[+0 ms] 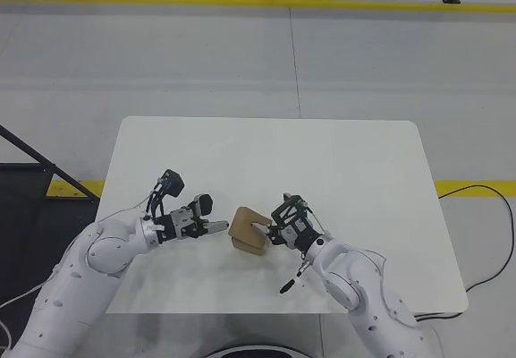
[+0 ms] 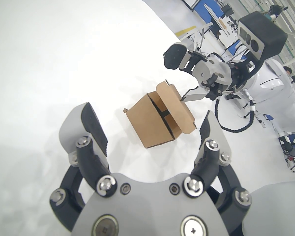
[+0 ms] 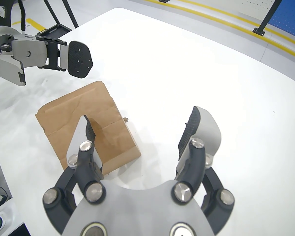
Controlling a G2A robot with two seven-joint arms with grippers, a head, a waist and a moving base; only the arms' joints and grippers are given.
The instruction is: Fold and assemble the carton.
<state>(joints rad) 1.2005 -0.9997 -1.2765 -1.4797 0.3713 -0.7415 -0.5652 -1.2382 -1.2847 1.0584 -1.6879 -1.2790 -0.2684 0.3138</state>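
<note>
White tabletop (image 1: pixel 365 161) under bright workshop lighting is carrying a single small brown carton (image 1: pixel 248 231), which is lying just off the table's centre toward 8 o'clock. Its body is already standing squared up as a box. At its open end the inner panels are looking folded inward, with dark gaps showing between them. One large flap (image 2: pixel 174 106) is standing ajar over that end, not yet tucked in. By these pictures the job is looking well past halfway: the remaining work appears to be pressing that flap down and seating its tab.

At the carton's 3 o'clock, the right gripper (image 3: pixel 141 116) is sitting with its jaws spread apart. One of its fingers (image 3: pixel 88 130) is lying over the flap's outer face and seemingly touching it, while the other is hanging over bare table. At the carton's 9 o'clock, the left gripper (image 2: pixel 148 115) is hovering near the box without touching it, jaws wide apart and holding nothing.

No printing or label is showing on the plain cardboard, and no writing can be read elsewhere. Beyond the table, a yellow floor line (image 1: pixel 490 188) is running past at 3 o'clock, and blue partition panels (image 3: pixel 291 8) are lining the far side of the hall.
</note>
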